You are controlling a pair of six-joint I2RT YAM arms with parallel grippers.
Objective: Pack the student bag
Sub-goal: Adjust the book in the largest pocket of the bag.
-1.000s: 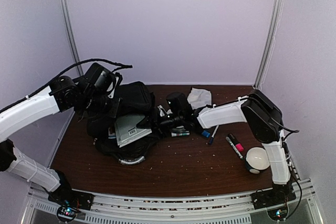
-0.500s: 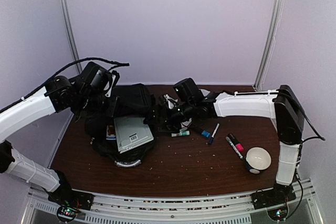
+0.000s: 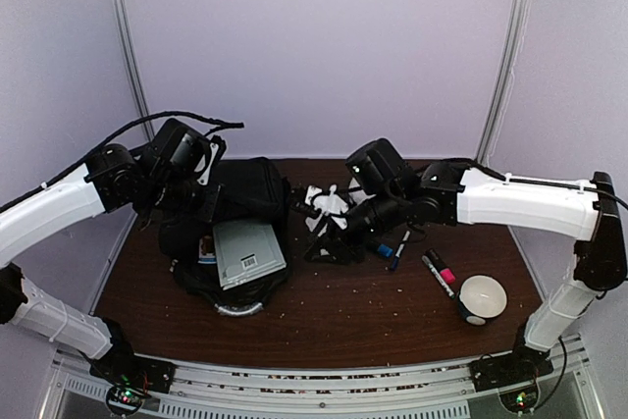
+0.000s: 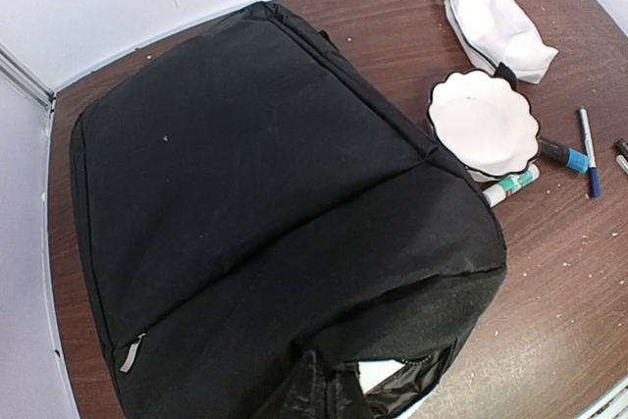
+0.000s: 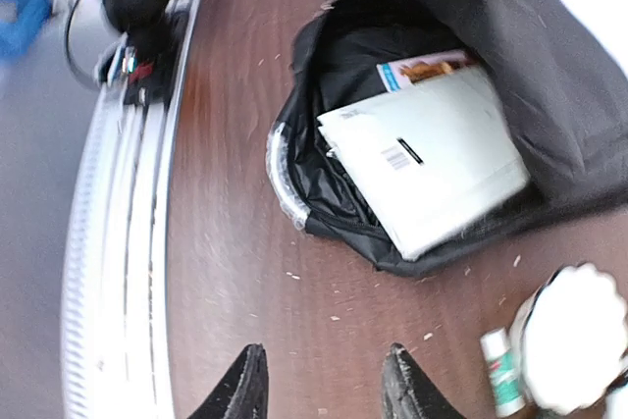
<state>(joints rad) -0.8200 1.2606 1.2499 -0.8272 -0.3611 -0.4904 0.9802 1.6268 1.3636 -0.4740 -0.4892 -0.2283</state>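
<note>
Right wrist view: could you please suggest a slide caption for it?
Open right gripper above the table beside the student bag, white book protruding.

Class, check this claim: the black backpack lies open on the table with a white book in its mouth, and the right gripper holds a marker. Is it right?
No. The right gripper holds no marker: the right wrist view shows it open and empty. The backpack and white book are as stated.
</note>
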